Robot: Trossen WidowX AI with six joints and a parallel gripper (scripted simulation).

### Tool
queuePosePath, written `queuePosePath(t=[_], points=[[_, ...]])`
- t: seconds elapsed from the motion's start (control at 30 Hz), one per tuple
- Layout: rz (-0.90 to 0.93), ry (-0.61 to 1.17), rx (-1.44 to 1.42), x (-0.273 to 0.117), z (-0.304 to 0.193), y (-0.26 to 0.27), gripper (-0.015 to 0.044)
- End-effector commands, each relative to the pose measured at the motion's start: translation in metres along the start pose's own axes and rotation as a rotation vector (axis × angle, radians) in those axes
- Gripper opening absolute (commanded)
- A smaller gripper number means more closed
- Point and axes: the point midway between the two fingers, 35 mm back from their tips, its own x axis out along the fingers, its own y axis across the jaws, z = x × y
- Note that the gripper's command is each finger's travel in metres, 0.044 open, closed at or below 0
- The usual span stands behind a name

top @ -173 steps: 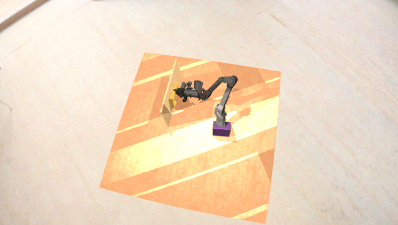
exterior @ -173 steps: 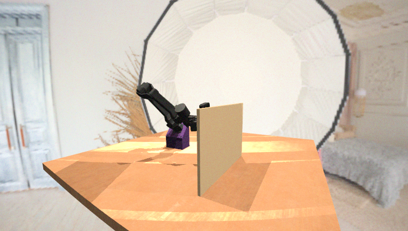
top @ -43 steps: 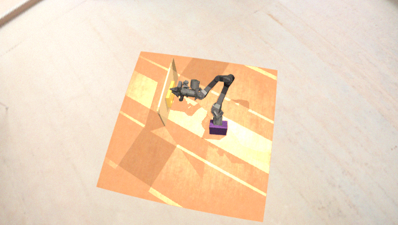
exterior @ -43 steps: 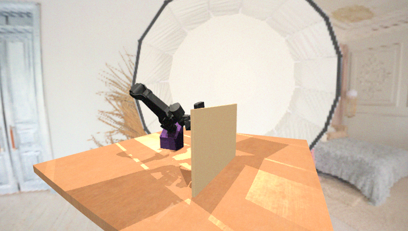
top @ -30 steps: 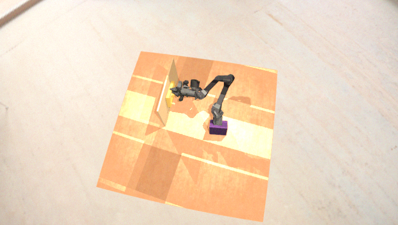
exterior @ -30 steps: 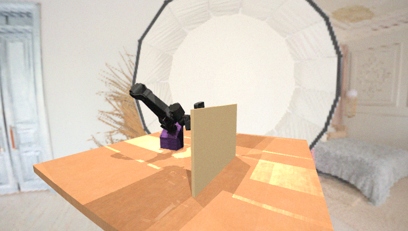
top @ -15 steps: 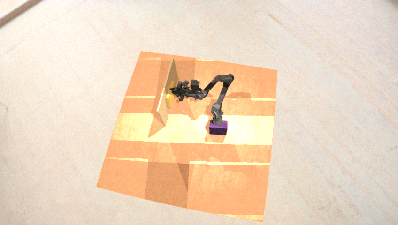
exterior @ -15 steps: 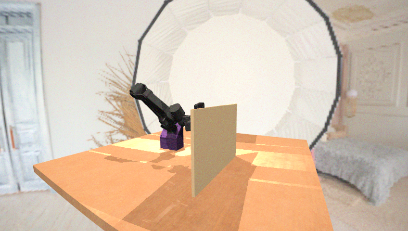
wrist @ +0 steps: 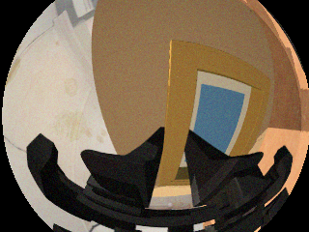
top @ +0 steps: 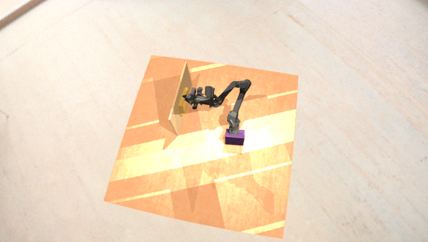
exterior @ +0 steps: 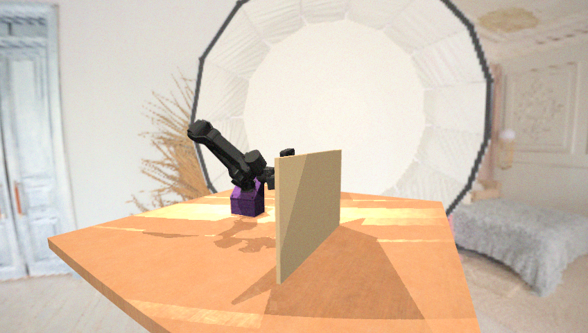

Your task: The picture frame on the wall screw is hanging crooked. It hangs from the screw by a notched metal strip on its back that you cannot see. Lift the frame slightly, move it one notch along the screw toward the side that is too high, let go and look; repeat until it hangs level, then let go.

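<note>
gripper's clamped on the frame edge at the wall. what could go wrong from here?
1. The black gripper pinches only the top bar of the yellow picture frame with the blue centre; lifting off-centre may swing it rather than slide it a notch.
2. The frame lies close against the tan wall panel, so the fingers could scrape or push it.
3. The exterior view shows only the panel's back, so levelness must be judged from the wrist and top views.
</note>
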Motion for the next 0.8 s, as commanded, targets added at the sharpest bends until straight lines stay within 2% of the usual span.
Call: queuePosePath(t=[0.0,0.77], points=[[0.0,-0.002,0.0,-0.0001,0.0004,0.0005,0.0],[0.0,-0.001,-0.106,0.0002,-0.0002,-0.0018,0.0]])
